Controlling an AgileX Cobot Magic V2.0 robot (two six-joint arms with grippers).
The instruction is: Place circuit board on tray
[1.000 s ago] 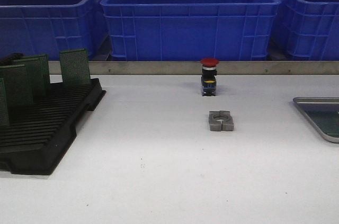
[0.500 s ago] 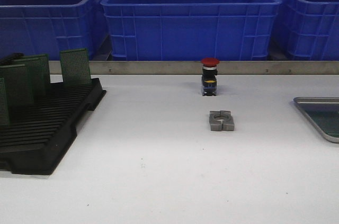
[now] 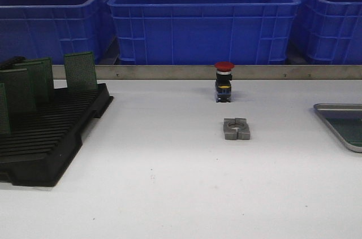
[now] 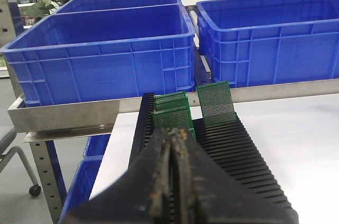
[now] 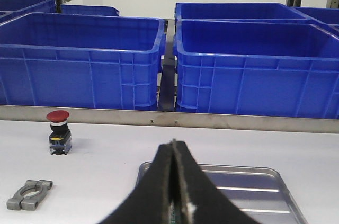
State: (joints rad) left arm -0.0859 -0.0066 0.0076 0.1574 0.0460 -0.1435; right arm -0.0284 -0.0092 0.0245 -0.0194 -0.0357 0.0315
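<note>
The left hand (image 4: 174, 181) is pressed together with nothing in it, and so is the right hand (image 5: 173, 181). Green circuit boards (image 3: 80, 70) stand in the black rack (image 3: 51, 137) at 9 o'clock on the desk (image 3: 169, 188). The tray (image 3: 334, 116) lies at 3 o'clock.

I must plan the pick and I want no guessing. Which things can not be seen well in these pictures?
- Tray: the front view's right edge cuts it off; in the right wrist view the right gripper covers its near part.
- Rack: cut off by the front view's left edge; the left gripper hides its near slots.
- Boards: count unclear, they overlap.
- Both arms: outside the front view.
</note>
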